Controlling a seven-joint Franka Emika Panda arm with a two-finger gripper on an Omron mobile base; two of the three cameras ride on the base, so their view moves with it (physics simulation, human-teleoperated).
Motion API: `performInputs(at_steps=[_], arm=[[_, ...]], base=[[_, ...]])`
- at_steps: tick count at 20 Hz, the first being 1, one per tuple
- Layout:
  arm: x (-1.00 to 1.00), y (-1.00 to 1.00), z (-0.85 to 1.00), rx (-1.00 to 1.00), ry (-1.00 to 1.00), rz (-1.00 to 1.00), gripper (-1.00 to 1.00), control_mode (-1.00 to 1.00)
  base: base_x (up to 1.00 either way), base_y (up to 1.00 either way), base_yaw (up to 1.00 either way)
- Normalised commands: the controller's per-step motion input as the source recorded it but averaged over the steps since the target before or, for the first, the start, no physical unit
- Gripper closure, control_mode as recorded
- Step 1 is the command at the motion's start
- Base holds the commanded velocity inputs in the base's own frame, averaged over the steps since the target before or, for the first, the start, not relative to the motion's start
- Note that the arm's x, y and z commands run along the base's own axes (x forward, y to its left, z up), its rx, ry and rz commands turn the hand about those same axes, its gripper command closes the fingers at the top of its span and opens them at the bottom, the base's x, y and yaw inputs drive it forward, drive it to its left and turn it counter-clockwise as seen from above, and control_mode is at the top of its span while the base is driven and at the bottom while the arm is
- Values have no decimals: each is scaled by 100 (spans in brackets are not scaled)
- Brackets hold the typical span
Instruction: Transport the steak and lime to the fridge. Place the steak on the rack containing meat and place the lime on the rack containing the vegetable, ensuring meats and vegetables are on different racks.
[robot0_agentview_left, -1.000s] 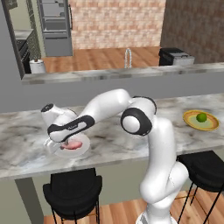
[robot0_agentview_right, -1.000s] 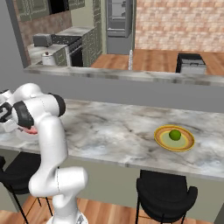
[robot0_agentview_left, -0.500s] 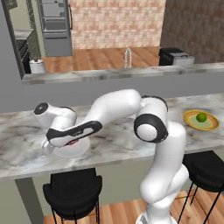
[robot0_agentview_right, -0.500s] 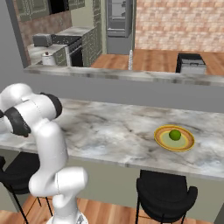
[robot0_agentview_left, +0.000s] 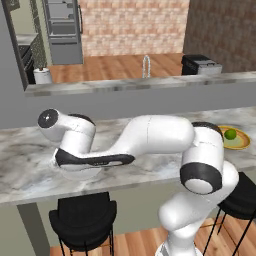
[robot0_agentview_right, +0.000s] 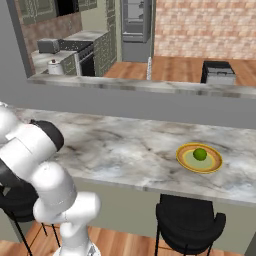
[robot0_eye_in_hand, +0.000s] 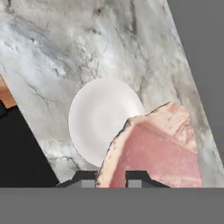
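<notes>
Gripping the steak (robot0_eye_in_hand: 153, 153) at its near edge, gripper (robot0_eye_in_hand: 111, 177) nearly closed, slab hanging over a white plate (robot0_eye_in_hand: 98, 116) on the marble counter (robot0_eye_in_hand: 65, 48). Lime (robot0_agentview_right: 200, 154) resting on a yellow dish (robot0_agentview_right: 215, 165), well off to the right.

The marble counter (robot0_agentview_right: 125, 145) carries a white plate (robot0_eye_in_hand: 103, 118) and a yellow plate (robot0_agentview_right: 200, 158) holding the lime (robot0_agentview_right: 200, 154).
</notes>
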Motion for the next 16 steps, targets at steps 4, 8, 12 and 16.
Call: performInputs(at_steps=[4,8,12,16], arm=[[-38,-91,52,-3,-11,20,100,-100],[-32,-100,40,0,-5,16,100,-100],[-42,-100,42,7,0,10,100,-100],[-56,-97,55,10,0,11,100,-100]], base=[[0,0,0],[0,0,0],[0,0,0],[0,0,0]])
